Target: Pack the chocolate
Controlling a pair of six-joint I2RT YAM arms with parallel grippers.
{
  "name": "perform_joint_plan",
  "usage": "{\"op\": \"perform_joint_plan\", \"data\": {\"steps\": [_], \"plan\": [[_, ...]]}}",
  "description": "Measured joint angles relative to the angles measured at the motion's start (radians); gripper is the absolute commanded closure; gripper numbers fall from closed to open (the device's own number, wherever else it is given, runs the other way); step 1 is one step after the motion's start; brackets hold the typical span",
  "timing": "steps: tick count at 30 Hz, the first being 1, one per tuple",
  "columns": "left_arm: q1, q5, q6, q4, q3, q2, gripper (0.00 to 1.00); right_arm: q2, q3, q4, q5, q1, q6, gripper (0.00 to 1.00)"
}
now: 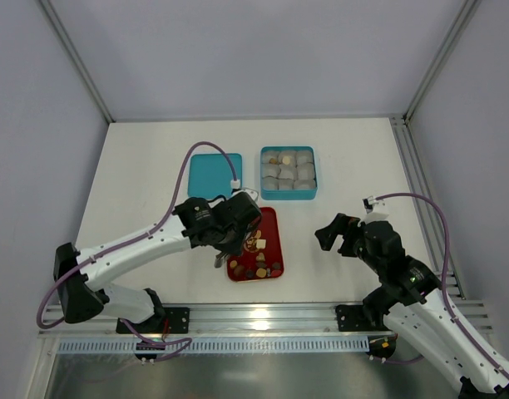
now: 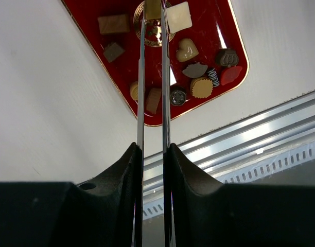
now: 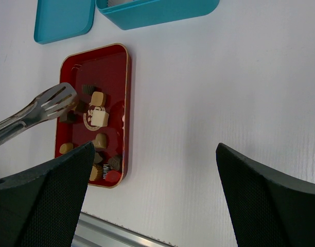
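The chocolate (image 2: 187, 49) lies loose in the red tray (image 2: 204, 20): small, light, rigid pieces, judged smooth and easily marked, so best nipped lightly across opposite flat sides. The left gripper (image 2: 153, 154) is clamped on metal tongs (image 3: 44, 105), whose tips stand over the tray with a tan piece (image 2: 153, 7) between them. That piece is cut off at the frame edge, so actual contact cannot be confirmed. The right gripper (image 3: 155, 149) hangs wide open, holding nothing, over bare table.

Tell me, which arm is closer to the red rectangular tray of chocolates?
Left. The left gripper holds metal tongs over the red tray; the right gripper hangs open off to its right.
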Motion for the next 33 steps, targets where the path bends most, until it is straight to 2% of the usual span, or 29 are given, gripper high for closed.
{"op": "perform_joint_plan", "data": {"steps": [5,9,19,26,33], "plan": [[0.0,-0.035,0.006,-0.022,0.101,0.011,0.78,0.0,0.0,0.0,0.0,0.0,0.0,0.0],[0.003,-0.079,0.038,-0.024,0.239,0.074,0.77,0.0,0.004,-0.005,0.001,0.0,-0.001,0.0],[0.119,-0.111,0.182,0.092,0.616,0.449,0.77,-0.035,0.088,-0.09,0.012,0.0,-0.007,0.0],[0.161,-0.109,0.245,0.203,0.782,0.649,0.77,-0.084,0.176,-0.169,0.019,0.0,-0.01,0.0],[0.178,-0.102,0.292,0.317,0.883,0.813,0.76,-0.106,0.225,-0.236,0.019,0.0,-0.01,0.0]]}}
